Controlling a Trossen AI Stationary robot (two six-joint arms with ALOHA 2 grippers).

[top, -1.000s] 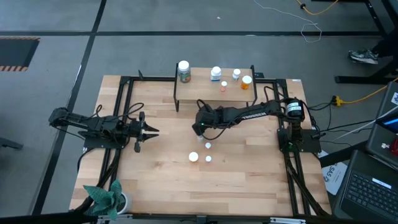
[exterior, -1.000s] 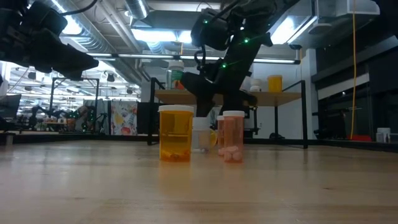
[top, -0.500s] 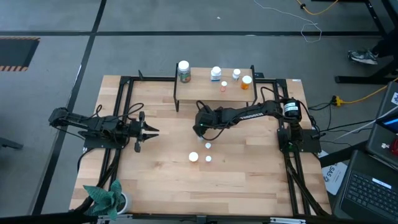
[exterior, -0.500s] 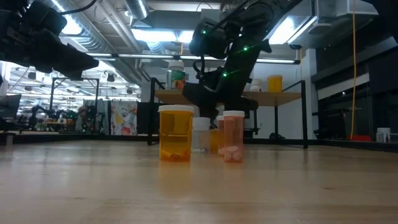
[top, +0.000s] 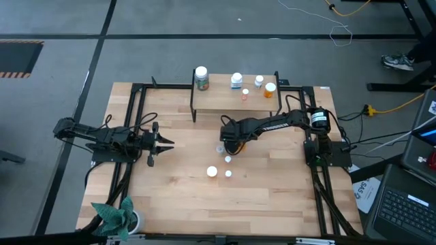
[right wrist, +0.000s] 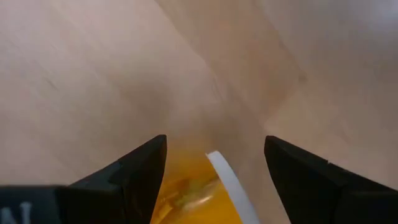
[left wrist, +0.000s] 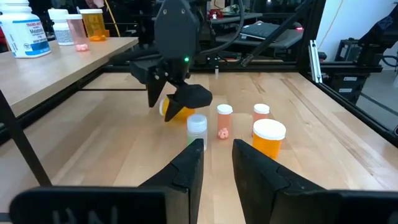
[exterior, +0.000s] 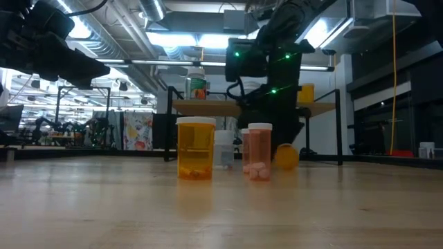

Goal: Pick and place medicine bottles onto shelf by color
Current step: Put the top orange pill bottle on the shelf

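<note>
My right gripper (top: 229, 140) is low over the middle of the table, shut on an orange bottle with a white cap (left wrist: 176, 112), which also shows in the low view (exterior: 286, 156). A clear bottle (top: 220, 148), a pinkish one (top: 227, 160), a large orange one (top: 212, 172) and a small one (top: 228, 174) stand on the table nearby. The shelf (top: 225, 103) at the far side carries a green bottle (top: 201, 79), white ones (top: 236, 81) and an orange one (top: 270, 89). My left gripper (top: 165, 143) is mostly shut and empty at the table's left. My right gripper has the orange bottle (right wrist: 186, 186) between its two fingers, which slant down from the table's right. The bottle is tipped over, its white cap rim (right wrist: 225, 180) toward one finger. It sits low at the table (exterior: 286, 166); whether it is clear of it I cannot tell.
A black frame (top: 136, 122) runs around the table's edges. A green plant in a white pot (top: 116, 216) stands at the near left corner. Bare wood lies between the standing bottles and the shelf legs.
My right gripper has moved toward the table's right edge. The orange bottle, which stood upright behind the others, has gone with it and is now tipped over. The clear bottle that the gripper covered from above now shows.
</note>
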